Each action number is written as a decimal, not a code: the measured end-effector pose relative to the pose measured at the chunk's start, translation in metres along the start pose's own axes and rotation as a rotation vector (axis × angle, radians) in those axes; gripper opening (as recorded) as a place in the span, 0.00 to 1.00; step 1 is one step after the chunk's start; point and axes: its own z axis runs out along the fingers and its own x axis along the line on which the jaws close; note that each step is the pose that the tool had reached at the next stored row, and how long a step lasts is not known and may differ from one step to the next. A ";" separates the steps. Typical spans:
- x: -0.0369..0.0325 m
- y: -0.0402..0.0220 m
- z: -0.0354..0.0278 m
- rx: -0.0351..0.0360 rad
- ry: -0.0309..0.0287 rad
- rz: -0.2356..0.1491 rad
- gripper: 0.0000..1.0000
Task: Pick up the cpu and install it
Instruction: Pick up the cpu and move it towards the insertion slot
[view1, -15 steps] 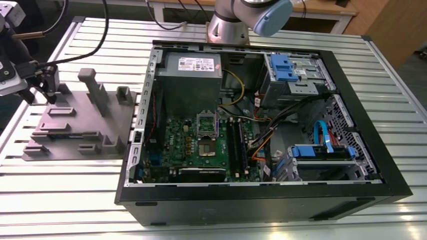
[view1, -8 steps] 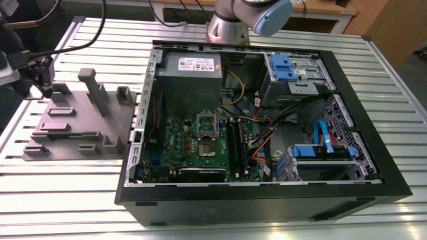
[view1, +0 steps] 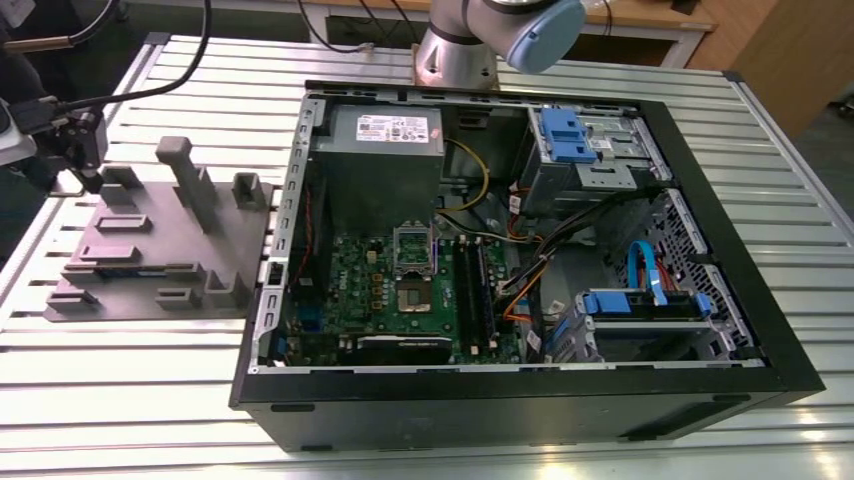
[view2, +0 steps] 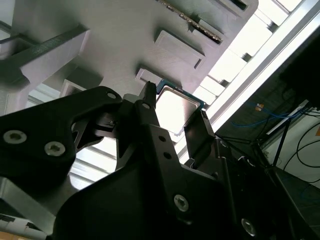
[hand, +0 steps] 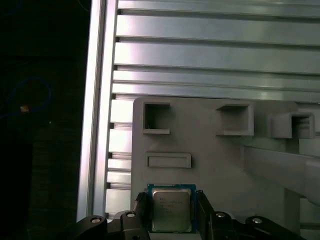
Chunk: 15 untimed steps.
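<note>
First wrist view, cpu (hand: 171, 209) held above the table, flanked by claw (hand: 172, 216)

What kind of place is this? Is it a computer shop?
Probably a robot lab or workshop, not a shop: a robot arm rises behind an opened computer case on a slatted metal table, with a grey parts tray beside it.

cpu (view2: 174, 109) partly hidden behind gripper (view2: 175, 99), second wrist view.
</note>
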 end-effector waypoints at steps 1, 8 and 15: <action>0.0000 0.0000 -0.0003 0.0000 0.0000 0.000 0.47; 0.0001 0.0007 -0.0109 0.0000 0.0000 0.000 0.47; 0.0002 0.0011 -0.0165 0.0000 0.0001 0.000 0.47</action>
